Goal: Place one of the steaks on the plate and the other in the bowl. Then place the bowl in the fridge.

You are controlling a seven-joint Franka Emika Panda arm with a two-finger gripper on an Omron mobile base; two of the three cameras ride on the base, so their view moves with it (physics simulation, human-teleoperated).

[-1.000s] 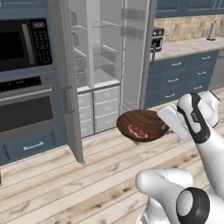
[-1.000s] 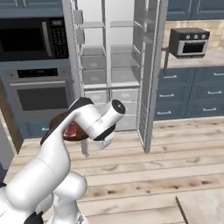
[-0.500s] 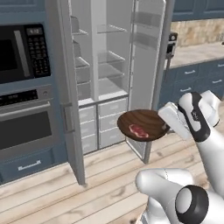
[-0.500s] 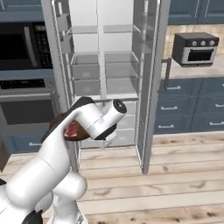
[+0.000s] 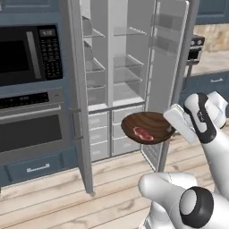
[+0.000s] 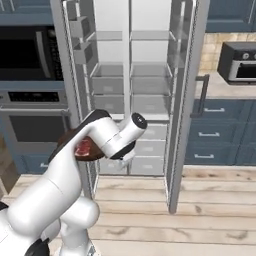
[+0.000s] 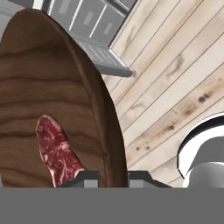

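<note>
The fingers (image 7: pixel 113 178) were clamped on the rim of the bowl (image 5: pixel 147 126) — one inside, one outside — holding it in the air. A steak (image 5: pixel 142 133) lay in the bowl just beyond them. Ahead stood the fridge (image 5: pixel 125 71), doors open — shelves bare.

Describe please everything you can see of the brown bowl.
The bowl is round, shallow and dark brown with a wood grain. It hangs roughly level in the air before the open fridge, clear of the floor. The gripper is shut on its rim. One raw steak lies inside it.
</note>
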